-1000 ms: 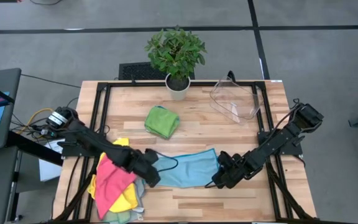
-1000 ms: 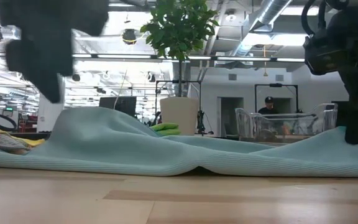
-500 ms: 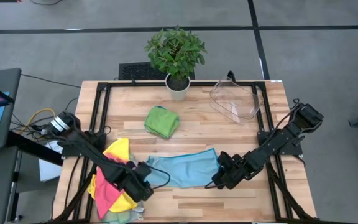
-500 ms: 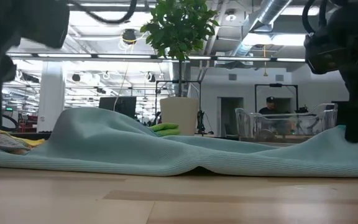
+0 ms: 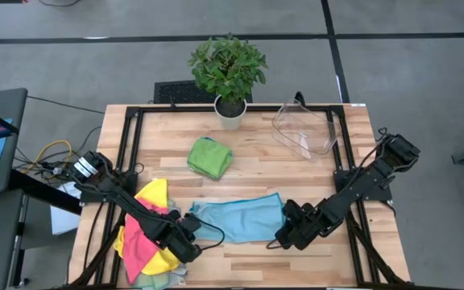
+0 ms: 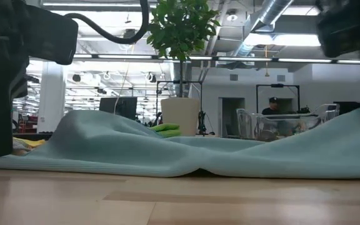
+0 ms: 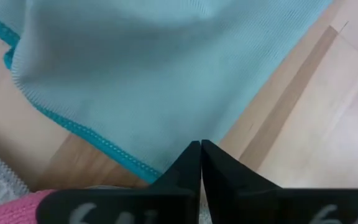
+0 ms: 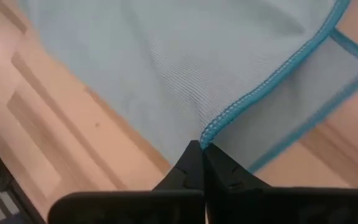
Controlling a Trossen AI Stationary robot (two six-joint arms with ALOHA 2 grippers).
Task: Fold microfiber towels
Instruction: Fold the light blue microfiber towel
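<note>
The pale teal towel (image 5: 236,219) is laid out rumpled across the near-middle of the table (image 5: 256,262), with both arms brought onto it. In the high view the fingertips are hidden under the dark arm bodies, so nothing of the grips can be made out there. The left wrist view fills that in: the left gripper (image 7: 201,147) is seen pressed together, tips at the towel's stitched edge, w/ bare wood just beside; whether cloth is actually caught can't be told. The right wrist view is clearer: the right gripper (image 8: 202,147) is pinched on the towel's blue-stitched hem, at a fold. In the low view only dark blurs of the arms are caught at either side, cut off by the frame; the towel's right end is seen lifted there. The pile of pink and yellow towels (image 5: 147,242) is partly covered by the left arm; the folded green towel (image 5: 209,157) is shown well apart, nr the potted plant (image 5: 229,72) and clear bin (image 5: 304,129).
</note>
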